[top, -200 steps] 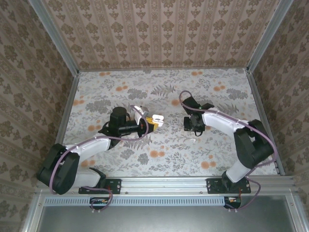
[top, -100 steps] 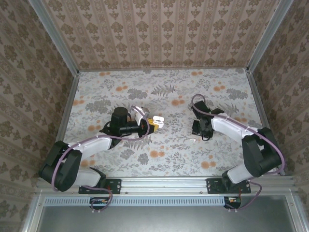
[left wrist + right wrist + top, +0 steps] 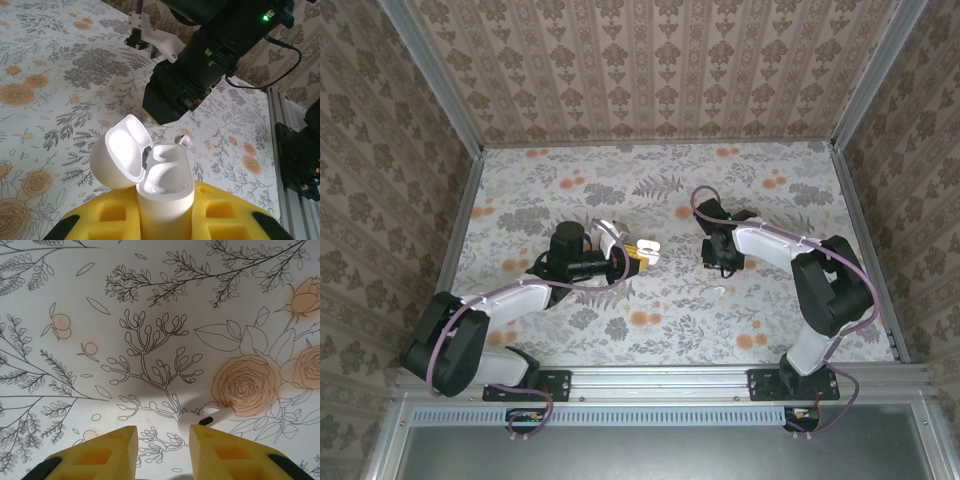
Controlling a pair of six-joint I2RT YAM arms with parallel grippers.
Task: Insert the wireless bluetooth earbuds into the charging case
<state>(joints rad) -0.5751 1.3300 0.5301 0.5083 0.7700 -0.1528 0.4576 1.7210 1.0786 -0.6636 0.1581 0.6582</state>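
Overhead and wrist views of a two-arm earbud insertion. The left claw [image 3: 628, 256] is gripping the charging case [image 3: 165, 192] upright between its yellow pads, pressed tight against the case body. It is holding the case above the floral surface [image 3: 620, 190], just left of centre, with the lid [image 3: 121, 157] hanging open to one side. The wells are washing out white in the left wrist view, so whether a bud is already sitting inside cannot be told. One earbud [image 3: 718, 291] is lying loose on the surface to the right of the case, well apart from it, and it is also showing beyond the open case in the left wrist view [image 3: 185, 141]. Over the last second the right arm has been swinging: half a second ago it was reaching out to the right, and it is now returning toward the middle. This is bringing the right claw [image 3: 722, 264] back beside the bud. In the right wrist view the right claw [image 3: 162, 436] is standing spread and pinching nothing. The earbud [image 3: 192, 418] is resting just past the tip of one pad, off the centre of the gap. The pickup is therefore still pending, and the claw is likely needing a small sideways correction before closing.
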